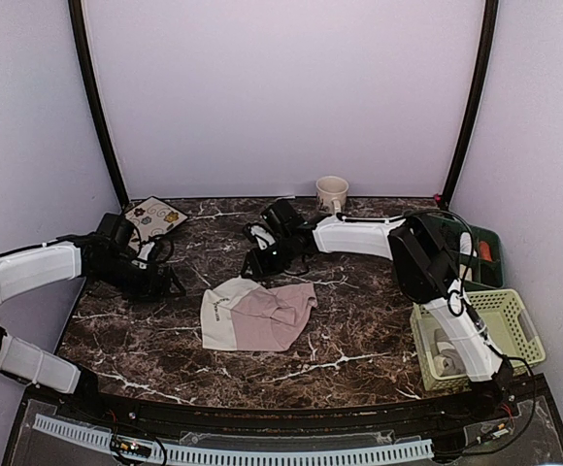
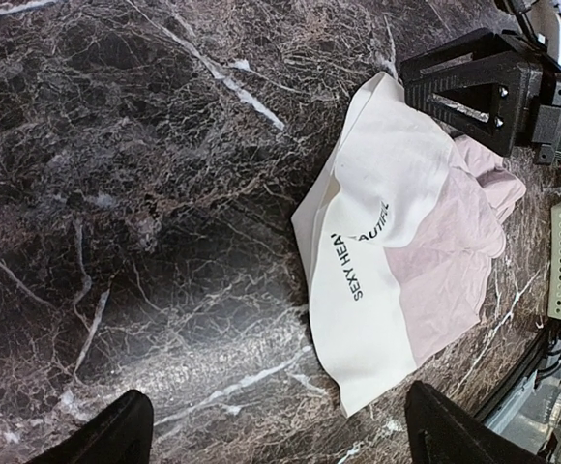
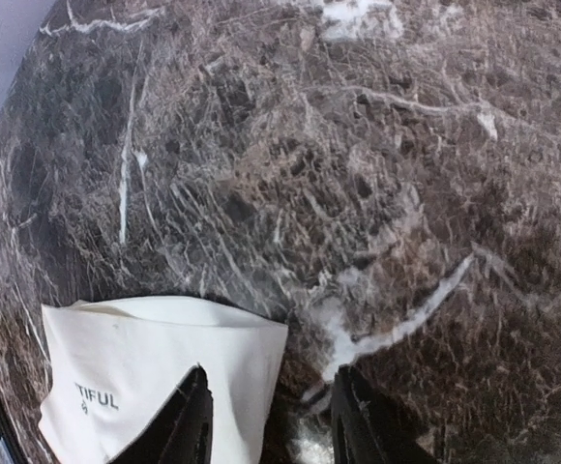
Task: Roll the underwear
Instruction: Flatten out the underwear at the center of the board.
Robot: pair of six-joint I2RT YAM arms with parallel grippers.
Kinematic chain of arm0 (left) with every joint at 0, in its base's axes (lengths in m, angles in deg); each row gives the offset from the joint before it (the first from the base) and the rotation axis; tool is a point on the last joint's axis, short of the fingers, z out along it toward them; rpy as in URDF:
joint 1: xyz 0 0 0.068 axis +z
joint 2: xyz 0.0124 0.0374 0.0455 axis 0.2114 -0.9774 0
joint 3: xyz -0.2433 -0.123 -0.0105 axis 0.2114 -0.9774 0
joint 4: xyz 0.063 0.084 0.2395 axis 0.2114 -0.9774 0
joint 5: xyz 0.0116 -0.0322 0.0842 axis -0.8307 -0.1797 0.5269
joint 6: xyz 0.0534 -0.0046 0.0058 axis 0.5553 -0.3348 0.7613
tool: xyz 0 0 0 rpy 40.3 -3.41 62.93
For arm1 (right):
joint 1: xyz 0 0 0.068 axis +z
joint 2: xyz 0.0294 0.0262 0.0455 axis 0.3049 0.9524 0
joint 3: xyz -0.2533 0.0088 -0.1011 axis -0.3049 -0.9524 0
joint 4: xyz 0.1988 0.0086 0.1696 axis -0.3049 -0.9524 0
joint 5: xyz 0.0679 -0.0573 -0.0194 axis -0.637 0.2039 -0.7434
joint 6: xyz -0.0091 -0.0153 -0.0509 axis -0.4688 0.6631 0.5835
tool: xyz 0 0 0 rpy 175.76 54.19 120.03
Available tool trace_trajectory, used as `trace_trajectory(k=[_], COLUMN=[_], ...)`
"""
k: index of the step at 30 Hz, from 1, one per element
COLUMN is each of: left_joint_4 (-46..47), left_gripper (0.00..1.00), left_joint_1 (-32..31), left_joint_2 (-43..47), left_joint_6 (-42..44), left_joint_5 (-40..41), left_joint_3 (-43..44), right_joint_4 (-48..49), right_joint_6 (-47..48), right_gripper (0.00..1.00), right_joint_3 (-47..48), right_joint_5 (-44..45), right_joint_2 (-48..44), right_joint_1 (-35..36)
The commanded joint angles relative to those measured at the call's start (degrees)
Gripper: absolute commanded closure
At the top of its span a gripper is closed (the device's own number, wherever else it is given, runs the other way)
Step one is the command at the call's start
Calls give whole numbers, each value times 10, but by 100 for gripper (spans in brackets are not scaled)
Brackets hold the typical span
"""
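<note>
Underwear [image 1: 258,316], pink with a cream panel, lies flat in the middle of the bench [image 1: 359,340], between both arms, likely so either can reach an edge to start the roll. Right claw [image 1: 254,264] hangs at the cream panel's far corner, partly spread and pinching nothing, probably lined up to take that edge. Left claw [image 1: 170,283] sits off to the left, spread wide and empty, leaving the cloth free.

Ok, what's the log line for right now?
pink-and-cream underwear: unrolled | left tool: open, empty | right tool: open, over underwear's edge
</note>
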Motion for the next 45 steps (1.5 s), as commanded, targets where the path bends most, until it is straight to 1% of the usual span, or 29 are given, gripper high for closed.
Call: trace_trajectory(k=[1,2,4,5,8,10,13,16,20,23,27,31,35,38,40,43,45], left_joint_4=[2,3,6,7,12,14,15,27,55,87,145,215,267,323,348,349,368], left_gripper=[7,8,9,10,12,13,17,22,25,29,32,34,36,39,43,49,50], left_joint_1=[3,3,3,3,3,3,3,0,-18,-41,-71,-72,-64,-48,-39,-36,-37], left_joint_2=[21,22,22,24,33,34,28,26,26,17,-1,-25,-66,-110,-139,-191,-211], left_joint_6=[-7,-8,-13,-16,-22,-26,-38,-59,-77,-89,-107,-127,-144,-168,-185,-195,-218], left_joint_5=[-5,-6,-13,-17,-20,-22,-33,-44,-53,-65,-68,-53,-26,-40,-41,-61,-71], left_joint_3=[-14,-17,-24,-28,-38,-38,-40,-52,-69,-81,-95,-111,-107,-102,-87,-51,-47], right_joint_4=[-39,-40,-42,-44,-52,-52,-49,-38,2,26,24,25,32,30,30,25,22], right_joint_6=[21,25,32,34,34,39,37,29,8,-2,0,1,-1,-1,2,7,7], right_gripper=[61,65,77,81,89,100,100,100,100,100,100,100,100,100,100,100,100], right_joint_3=[14,15,20,22,28,25,26,21,-12,-33,-36,-45,-57,-60,-67,-69,-69], right_joint_5=[3,-2,-10,-14,-26,-24,-11,20,60,73,68,63,58,59,66,69,70], right_joint_2=[28,32,35,35,30,20,-4,-39,-89,-111,-111,-115,-124,-131,-137,-141,-139], right_joint_1=[13,17,25,27,26,22,9,-10,-39,-55,-62,-62,-62,-61,-62,-62,-62])
